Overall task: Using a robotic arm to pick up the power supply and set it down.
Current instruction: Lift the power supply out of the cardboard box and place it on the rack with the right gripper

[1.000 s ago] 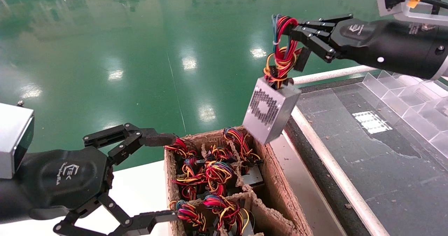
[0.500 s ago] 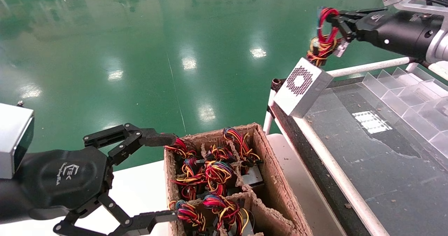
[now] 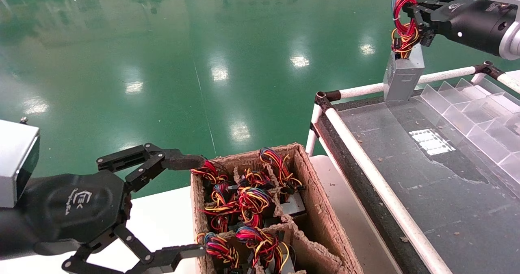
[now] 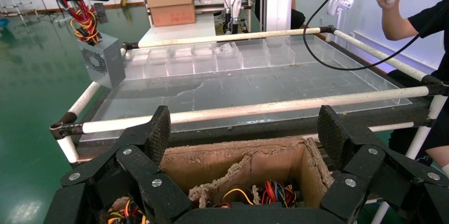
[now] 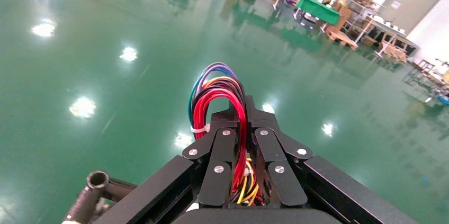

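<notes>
Silver-grey metal, the power supply (image 3: 403, 77) hangs by its coiled wire bundle (image 3: 403, 26) from the right hand (image 3: 420, 22), whose fingers are clamped together on the red, yellow and blue loop. It dangles roughly upright at the far edge of the glass-topped desk (image 3: 447, 176), its lower end level with the white rail (image 3: 438, 79) there; whether it touches the surface or rail I cannot tell. Pickup looks done: the box is out of the brown pulp crate (image 3: 317, 209), which sits near the desk's left edge and holds more wire bundles. What is left, as I judge it, is lowering the box onto the desk and releasing the wires. The left hand (image 3: 191, 205) is parked at the crate's left side, fingers spread wide apart, holding nothing.
</notes>
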You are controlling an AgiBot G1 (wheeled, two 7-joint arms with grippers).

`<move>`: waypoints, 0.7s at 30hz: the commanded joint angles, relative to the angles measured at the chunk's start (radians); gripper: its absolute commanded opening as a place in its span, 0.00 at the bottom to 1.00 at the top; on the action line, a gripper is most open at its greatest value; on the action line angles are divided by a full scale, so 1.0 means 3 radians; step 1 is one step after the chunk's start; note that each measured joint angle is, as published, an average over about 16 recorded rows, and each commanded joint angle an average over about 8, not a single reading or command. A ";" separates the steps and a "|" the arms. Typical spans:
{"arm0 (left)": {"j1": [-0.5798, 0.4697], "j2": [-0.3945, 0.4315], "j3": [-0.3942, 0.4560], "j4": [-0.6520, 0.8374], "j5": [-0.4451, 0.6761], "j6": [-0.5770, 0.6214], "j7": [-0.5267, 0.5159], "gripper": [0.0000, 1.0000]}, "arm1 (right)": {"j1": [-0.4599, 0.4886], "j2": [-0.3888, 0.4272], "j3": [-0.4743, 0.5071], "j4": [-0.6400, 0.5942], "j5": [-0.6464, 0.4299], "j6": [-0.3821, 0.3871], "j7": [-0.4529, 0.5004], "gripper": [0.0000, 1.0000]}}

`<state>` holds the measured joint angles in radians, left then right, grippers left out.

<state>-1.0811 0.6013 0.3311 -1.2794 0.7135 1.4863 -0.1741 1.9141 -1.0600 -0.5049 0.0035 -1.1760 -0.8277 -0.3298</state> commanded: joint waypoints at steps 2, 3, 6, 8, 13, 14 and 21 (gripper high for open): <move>0.0000 0.0000 0.0000 0.0000 0.0000 0.0000 0.0000 1.00 | -0.0002 -0.0007 -0.0015 -0.0008 -0.0022 0.0069 -0.0030 0.00; 0.0000 0.0000 0.0001 0.0000 0.0000 0.0000 0.0000 1.00 | -0.0008 -0.0010 -0.0018 -0.0012 -0.0027 0.0080 -0.0034 0.00; 0.0000 0.0000 0.0001 0.0000 -0.0001 0.0000 0.0001 1.00 | -0.0032 -0.0027 -0.0028 -0.0023 -0.0040 0.0094 -0.0038 0.00; 0.0000 -0.0001 0.0001 0.0000 -0.0001 -0.0001 0.0001 1.00 | -0.0052 -0.0045 -0.0034 -0.0026 -0.0050 0.0083 -0.0038 0.00; -0.0001 -0.0001 0.0002 0.0000 -0.0001 -0.0001 0.0001 1.00 | -0.0099 -0.0107 -0.0053 -0.0021 -0.0077 0.0026 -0.0038 0.00; -0.0001 -0.0001 0.0002 0.0000 -0.0002 -0.0001 0.0001 1.00 | -0.0107 -0.0120 -0.0057 -0.0019 -0.0083 0.0015 -0.0039 0.00; -0.0001 -0.0001 0.0003 0.0000 -0.0002 -0.0001 0.0002 1.00 | -0.0139 -0.0191 -0.0073 -0.0014 -0.0105 0.0000 -0.0043 0.00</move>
<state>-1.0813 0.6009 0.3320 -1.2794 0.7128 1.4859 -0.1737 1.8729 -1.1173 -0.5266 -0.0011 -1.2073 -0.8238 -0.3428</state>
